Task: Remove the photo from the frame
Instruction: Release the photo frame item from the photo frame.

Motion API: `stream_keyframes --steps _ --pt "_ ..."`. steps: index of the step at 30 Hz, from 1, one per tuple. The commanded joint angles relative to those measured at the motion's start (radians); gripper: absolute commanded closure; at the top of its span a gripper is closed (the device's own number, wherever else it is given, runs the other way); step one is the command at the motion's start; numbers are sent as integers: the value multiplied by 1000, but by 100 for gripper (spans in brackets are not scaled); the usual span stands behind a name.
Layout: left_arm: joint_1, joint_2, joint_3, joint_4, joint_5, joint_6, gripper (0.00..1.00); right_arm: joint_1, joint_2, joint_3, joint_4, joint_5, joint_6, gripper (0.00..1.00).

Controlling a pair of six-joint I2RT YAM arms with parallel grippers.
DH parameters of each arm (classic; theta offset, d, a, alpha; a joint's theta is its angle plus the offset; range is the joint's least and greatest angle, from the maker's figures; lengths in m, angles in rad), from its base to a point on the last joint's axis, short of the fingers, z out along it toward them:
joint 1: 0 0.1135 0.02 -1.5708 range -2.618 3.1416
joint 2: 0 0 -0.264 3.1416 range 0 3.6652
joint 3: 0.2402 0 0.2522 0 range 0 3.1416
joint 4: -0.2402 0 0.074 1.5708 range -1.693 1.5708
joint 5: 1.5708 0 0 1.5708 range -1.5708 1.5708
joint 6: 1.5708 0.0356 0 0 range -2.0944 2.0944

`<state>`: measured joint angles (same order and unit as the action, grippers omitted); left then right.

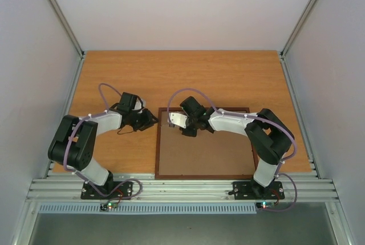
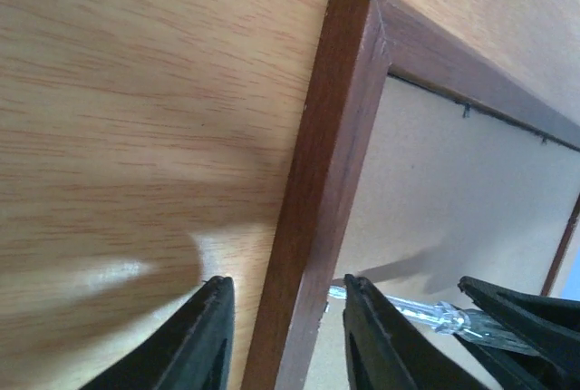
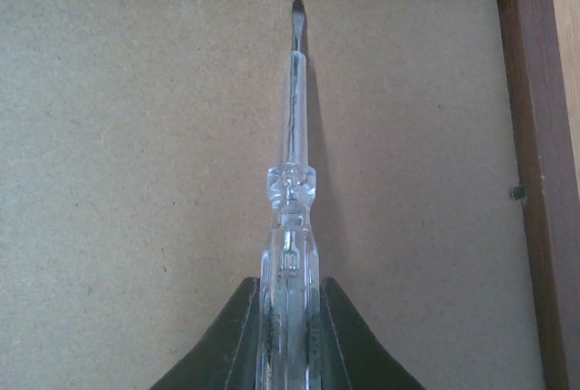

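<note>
The left pincer [image 2: 290, 340] hangs low over the wooden surface [image 2: 109, 91] with its jaws partly apart and nothing in its grip. The left rail of the frame [image 2: 317, 181] runs straight up between its two fingers [image 2: 207, 340], one finger on the surface side and the other over the backing board [image 2: 435, 190]. A thin gap shows on each side of the rail. The frame's corner sits just ahead of this pincer.

The frame lies flat, back upward, in front of both pincers. The photo cannot be seen from this side.

Just to the right of the left pincer's inner finger comes the clear-handled screwdriver [image 3: 292, 136]. The right pincer [image 3: 288, 295] is closed tight on its handle. The blade reaches straight ahead of this pincer over the backing board, its tip at the inner edge of the frame rail. A small dark tab [image 3: 517, 192] sits on the rail to the right of this pincer.
</note>
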<state>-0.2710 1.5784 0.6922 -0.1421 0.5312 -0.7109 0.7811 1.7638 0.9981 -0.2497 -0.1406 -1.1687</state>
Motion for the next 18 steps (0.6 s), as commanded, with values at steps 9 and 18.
stream_keyframes --steps 9,18 --pt "-26 68 35 16 10 39 76 -5 36 63 -60 -54 -15 99" --pt "-49 84 31 9 -9 42 85 -4 36 93 -77 -82 -4 99"
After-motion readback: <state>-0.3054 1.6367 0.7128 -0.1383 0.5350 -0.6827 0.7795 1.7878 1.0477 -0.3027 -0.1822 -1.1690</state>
